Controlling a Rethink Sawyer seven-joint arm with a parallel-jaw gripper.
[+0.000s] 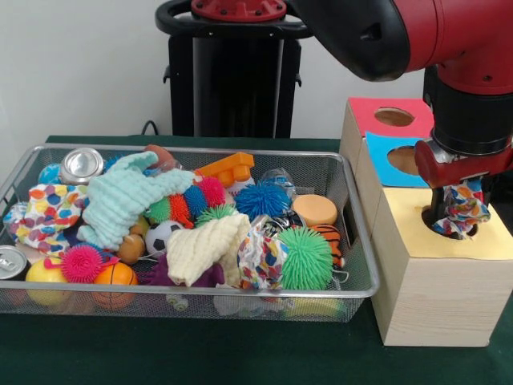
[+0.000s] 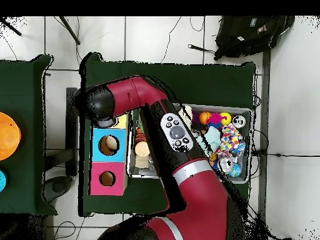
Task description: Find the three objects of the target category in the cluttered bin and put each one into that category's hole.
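My gripper [image 1: 451, 210] hangs over the yellow-topped box [image 1: 437, 277] at the right. It is shut on a polka-dot cloth [image 1: 463, 205], whose lower end dips into the round hole [image 1: 474, 232]. Two more polka-dot cloths lie in the wire mesh bin [image 1: 192, 293]: one at its left end [image 1: 46, 213], one at the front middle [image 1: 260, 258]. In the overhead view the arm [image 2: 134, 94] covers the yellow box and the gripper. The bin [image 2: 250, 145] and a polka-dot cloth [image 2: 230, 139] show there.
A blue-topped box [image 1: 383, 152] and a red-topped box [image 1: 365, 112] stand behind the yellow one. The bin also holds a mint-green cloth [image 1: 120, 200], a cream cloth [image 1: 204, 249], cans [image 1: 80, 164], spiky balls [image 1: 304, 257] and other toys.
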